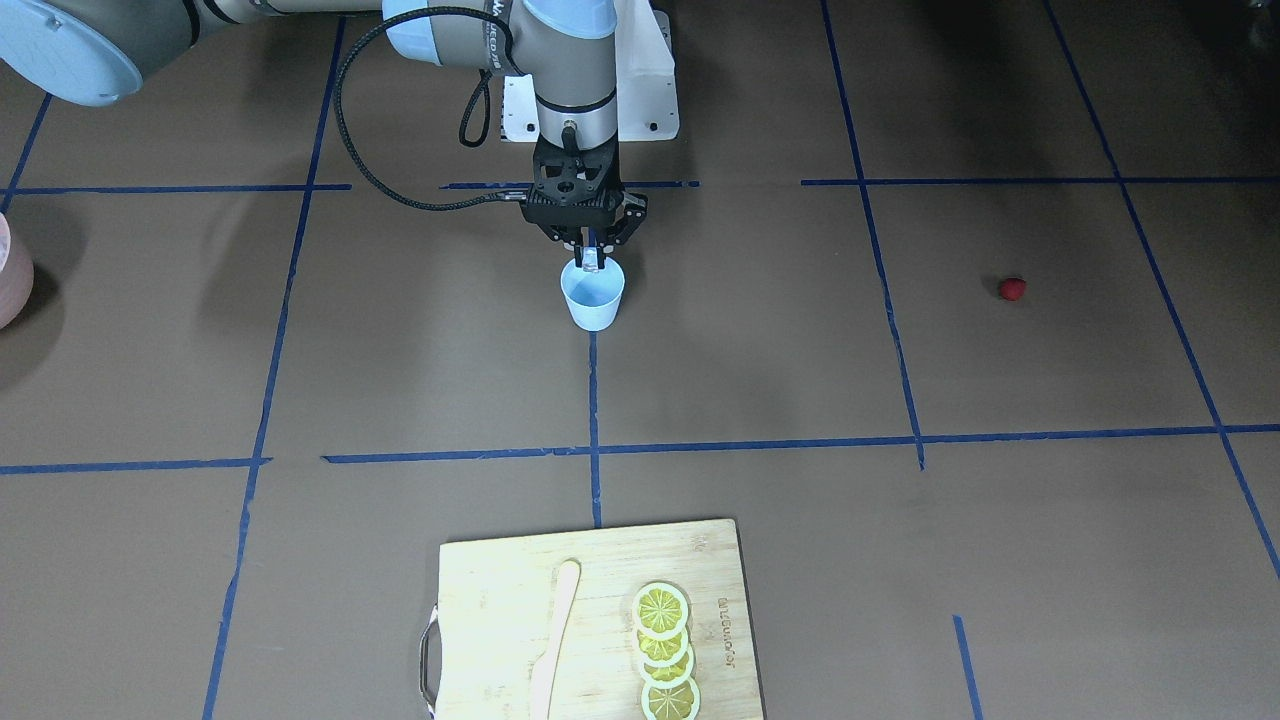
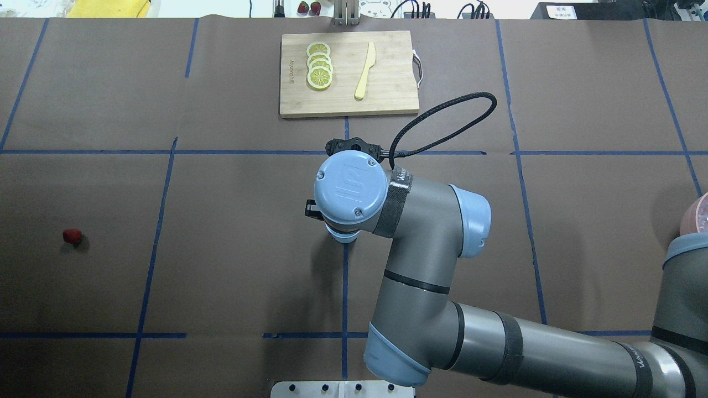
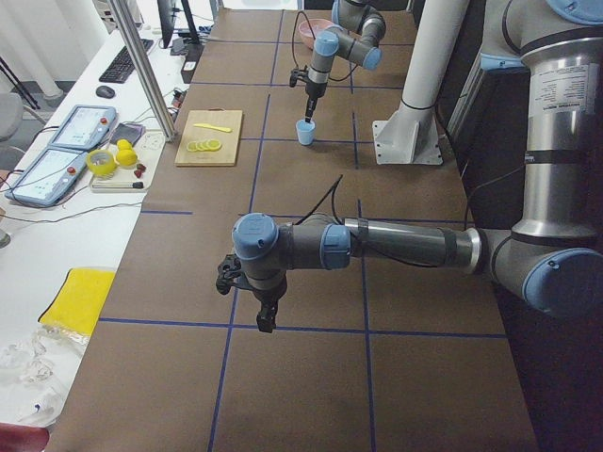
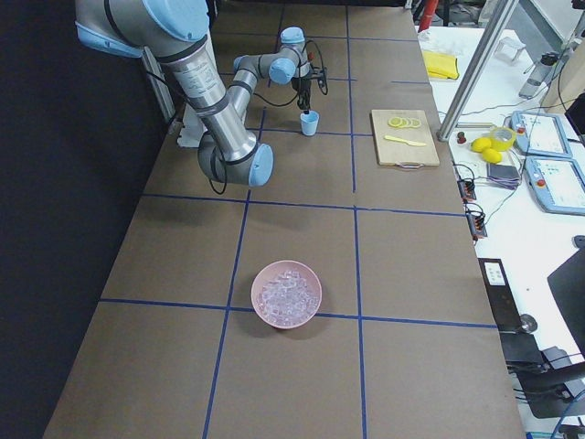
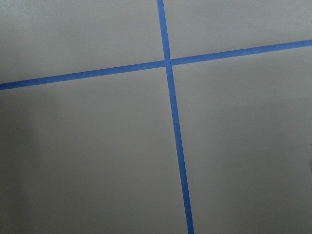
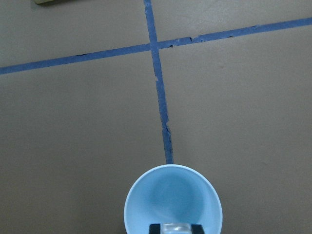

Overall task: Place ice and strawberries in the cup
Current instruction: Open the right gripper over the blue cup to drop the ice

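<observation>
Early yet, by the look. On the desk (image 1: 750, 350), a pink bowl (image 4: 256, 294) of spare ice (image 4: 287, 293). Left end effector (image 3: 267, 315): cannot tell whether spread. Right end effector (image 1: 592, 262) poised over the empty-looking cup (image 1: 593, 305). Unfetched, well apart: strawberry (image 1: 1012, 289). Pinched above the rim: one ice lump (image 6: 175, 228).

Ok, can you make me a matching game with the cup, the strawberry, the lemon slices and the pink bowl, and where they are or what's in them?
Things:
1. cup
2. strawberry
3. lemon slices
4. pink bowl

Places:
A. on the wooden board
B. just below the right claw
C. alone on the table
D. holding ice

Pairs: 1-B, 2-C, 3-A, 4-D.
</observation>
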Tool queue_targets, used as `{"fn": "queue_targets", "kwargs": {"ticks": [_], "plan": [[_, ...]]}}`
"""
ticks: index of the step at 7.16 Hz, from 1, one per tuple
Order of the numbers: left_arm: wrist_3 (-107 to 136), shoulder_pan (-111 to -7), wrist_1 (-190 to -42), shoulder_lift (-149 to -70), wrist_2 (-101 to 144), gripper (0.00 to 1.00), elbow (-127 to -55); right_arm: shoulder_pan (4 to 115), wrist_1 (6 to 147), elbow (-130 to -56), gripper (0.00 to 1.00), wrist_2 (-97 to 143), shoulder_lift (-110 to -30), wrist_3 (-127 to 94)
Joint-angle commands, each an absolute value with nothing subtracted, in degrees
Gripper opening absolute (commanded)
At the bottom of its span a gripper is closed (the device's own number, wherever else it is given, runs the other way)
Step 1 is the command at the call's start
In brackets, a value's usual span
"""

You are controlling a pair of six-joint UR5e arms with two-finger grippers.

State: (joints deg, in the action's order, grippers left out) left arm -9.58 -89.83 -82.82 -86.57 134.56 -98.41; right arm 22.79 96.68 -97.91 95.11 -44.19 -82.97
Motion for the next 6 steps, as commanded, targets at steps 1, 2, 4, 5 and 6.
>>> {"fn": "queue_targets", "kwargs": {"ticks": [1, 2, 4, 5, 6], "plan": [[-9.58, -89.82, -82.79, -86.57, 134.56, 1.0, -98.35, 22.76, 96.68, -97.91, 0.99, 95.1, -44.21, -82.88], [-9.58, -89.74, -82.79, -86.57, 134.56, 1.0, -98.35, 22.76, 96.68, -98.0, 0.99, 95.18, -44.21, -82.88], [-9.58, -89.82, -82.79, -86.57, 134.56, 1.0, -98.26, 24.95, 96.68, -98.44, 0.99, 96.32, -44.64, -81.74], [-9.58, -89.82, -82.79, -86.57, 134.56, 1.0, -98.26, 27.92, 96.77, -100.09, 0.99, 99.55, -46.91, -77.3], [-9.58, -89.82, -82.79, -86.57, 134.56, 1.0, -98.17, 31.26, 96.68, -104.2, 0.99, 102.63, -51.37, -72.91]]}}
